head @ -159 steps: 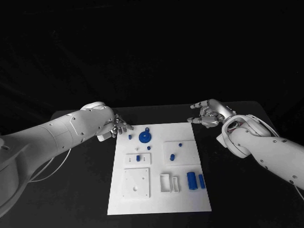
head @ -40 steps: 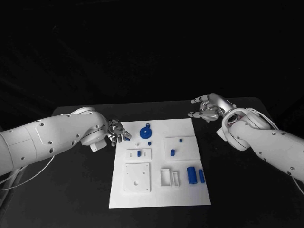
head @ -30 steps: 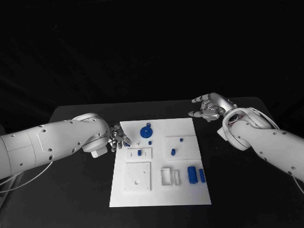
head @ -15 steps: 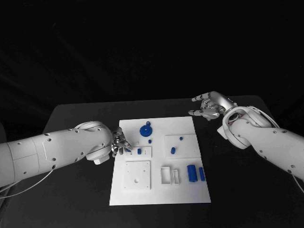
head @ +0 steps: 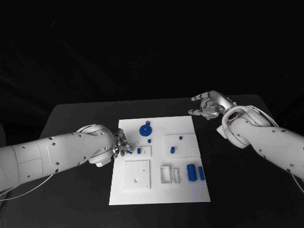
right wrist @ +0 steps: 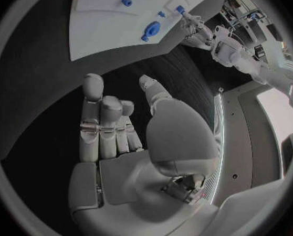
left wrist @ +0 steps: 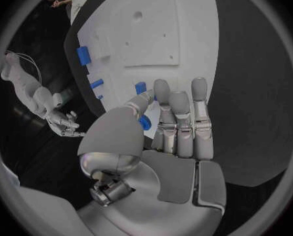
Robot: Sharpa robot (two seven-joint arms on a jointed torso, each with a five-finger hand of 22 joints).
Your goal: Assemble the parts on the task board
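Note:
The white task board point(head: 187, 194) lies mid-table. My left hand point(head: 119, 145) hovers at its left edge, beside a small plate with a blue peg point(head: 138, 151). In the left wrist view that hand point(left wrist: 169, 136) pinches a small blue part point(left wrist: 144, 122) between thumb and fingers. A round blue piece point(head: 145, 129) sits at the board's far end. Two blue cylinders point(head: 191, 172) lie near its right edge. My right hand point(head: 208, 108) hangs over the black table past the board's far right corner; in its wrist view the right hand point(right wrist: 120, 136) holds nothing, thumb apart from the fingers.
More small blue pieces point(head: 172, 151) stand on a raised white plate in the board's right half. A square white plate point(head: 136, 176) and narrow white slots point(head: 170, 176) occupy the near half. Black table point(head: 77, 118) surrounds the board on all sides.
My left hand has travelled along the board's left edge toward the near side, carrying the small blue part with it. The right hand has stayed almost in place.

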